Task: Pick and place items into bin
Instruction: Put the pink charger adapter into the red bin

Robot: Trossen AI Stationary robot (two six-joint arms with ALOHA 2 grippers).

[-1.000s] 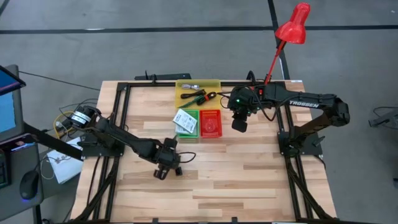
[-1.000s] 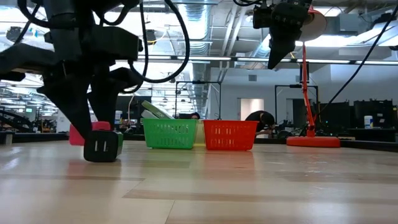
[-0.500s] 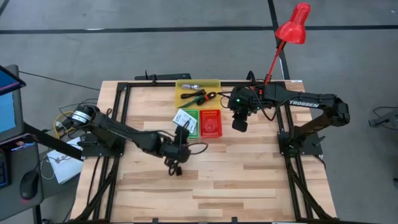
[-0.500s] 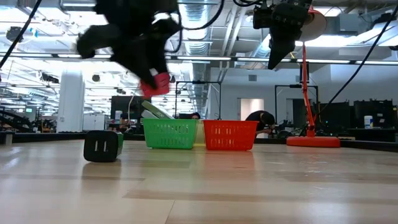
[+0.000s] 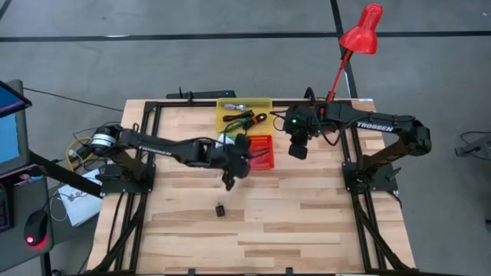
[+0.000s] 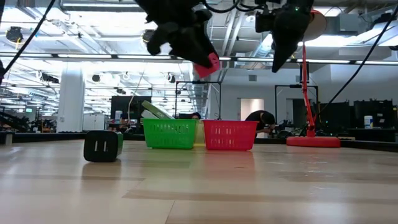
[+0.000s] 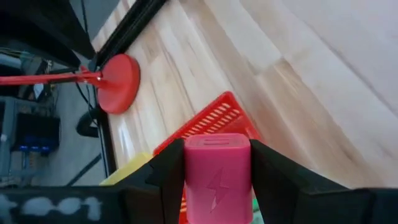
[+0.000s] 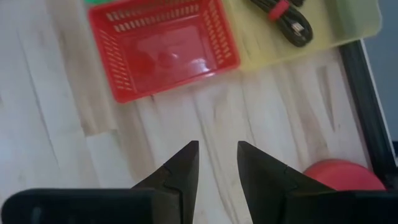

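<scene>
My left gripper [image 5: 239, 153] is in the air at the near-left corner of the red basket [image 5: 262, 151], shut on a pink block [image 7: 216, 174] with a lightning mark, seen high up in the low view as the pink block [image 6: 208, 62]. A black block [image 5: 220, 208] rests flat on the table, nearer the near edge. My right gripper [image 8: 216, 149] hovers open over bare wood just right of the red basket [image 8: 163, 46], touching nothing. The green basket [image 6: 169, 134] stands left of the red one, with a white packet [image 5: 224, 141] in it. My left gripper pinches the pink block between its two fingers [image 7: 168, 180], one on each of two opposite side faces [image 7: 245, 177]. The block is lifted clear of the table and sits tilted at the fingers' lower end in the low view.
A yellow tray [image 5: 244, 113] with black cables lies behind the baskets at the far edge. The red lamp's base [image 7: 118, 81] stands at the far right, its pole [image 6: 305, 93] rising beside my right arm. Open wood spreads over the table's near half.
My left gripper has lifted the pink block off the table from beside the black block and carried it up, toward the far edge and the right, to the red basket. The black block has stayed where it was.
</scene>
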